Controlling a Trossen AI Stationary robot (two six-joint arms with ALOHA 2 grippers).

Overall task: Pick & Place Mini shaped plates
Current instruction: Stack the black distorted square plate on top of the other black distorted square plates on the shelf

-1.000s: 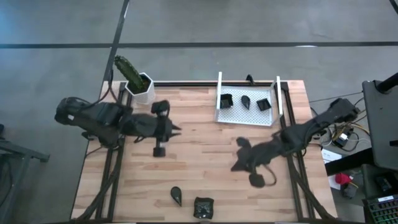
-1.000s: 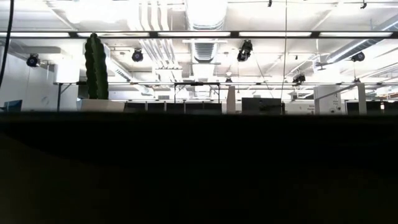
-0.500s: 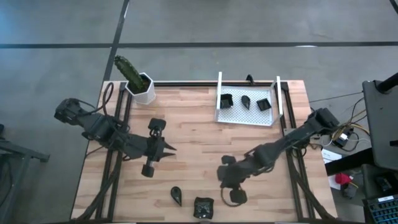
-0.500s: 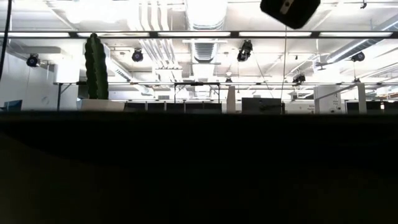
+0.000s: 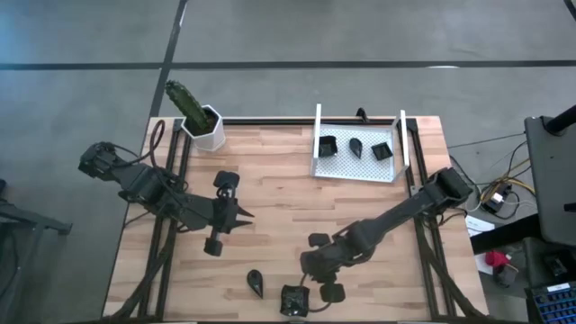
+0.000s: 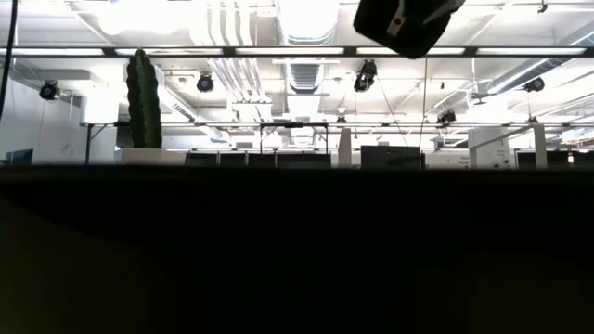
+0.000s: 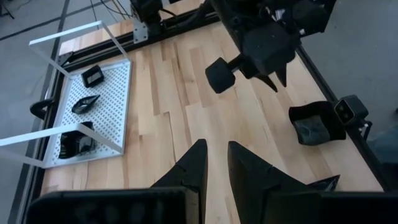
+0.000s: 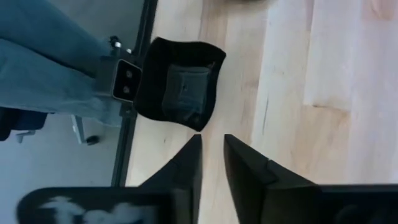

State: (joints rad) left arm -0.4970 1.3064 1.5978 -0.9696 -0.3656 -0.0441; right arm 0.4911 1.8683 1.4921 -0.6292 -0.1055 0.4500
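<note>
A square dark plate (image 5: 294, 300) lies at the table's near edge, and a teardrop plate (image 5: 256, 283) lies just left of it. Three more plates (image 5: 355, 147) rest in the white perforated tray (image 5: 340, 167) at the far right. My right gripper (image 5: 306, 274) hovers just short of the square plate (image 8: 180, 87); its fingers (image 8: 211, 140) stand part open and hold nothing. My left gripper (image 5: 241, 213), also part open and holding nothing, waits over the table's left middle.
A white pot with a cactus (image 5: 202, 126) stands at the far left corner. The low camera's mount (image 8: 124, 78) sits at the near edge beside the square plate, and a person's leg in blue cloth (image 8: 43, 62) is beyond it. Bare wood (image 5: 288, 193) lies between the arms.
My right arm has swung from the table's right middle toward the near edge and leftward, ending just short of the square plate. My left gripper has moved a little toward the near edge and then kept still. No plate has moved.
</note>
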